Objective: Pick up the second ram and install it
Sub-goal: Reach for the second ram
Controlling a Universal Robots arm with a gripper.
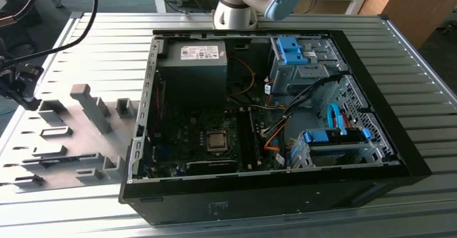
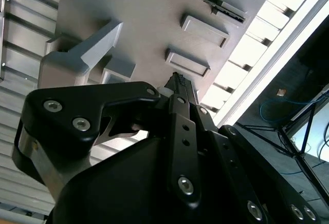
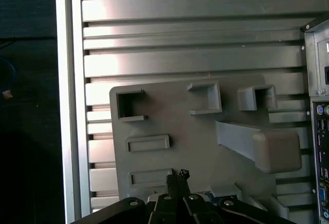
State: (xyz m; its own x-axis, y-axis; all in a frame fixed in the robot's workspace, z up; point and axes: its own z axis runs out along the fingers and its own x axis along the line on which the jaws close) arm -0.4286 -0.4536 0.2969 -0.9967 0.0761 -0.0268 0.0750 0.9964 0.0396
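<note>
My gripper (image 1: 20,88) hangs at the exterior view's far left, above the table beside the grey holder plate (image 1: 71,141). In both wrist views its two dark fingers (image 3: 176,176) (image 2: 181,82) are pressed together, and nothing shows between them. They point down at the plate's low rectangular pockets (image 3: 148,143). The second ram lies in its holder on the plate. The open PC case (image 1: 357,88) lies to the exterior view's right of the plate, with the square silver processor (image 1: 216,140) on its motherboard.
The grey plate carries several raised blocks, among them a tall wedge-shaped one (image 1: 89,107) (image 3: 257,144). The ribbed metal table (image 3: 195,39) ends at an edge close to the gripper (image 3: 67,106). Cables hang above the table's far left corner (image 1: 78,18). The arm's base (image 1: 239,8) stands behind the case.
</note>
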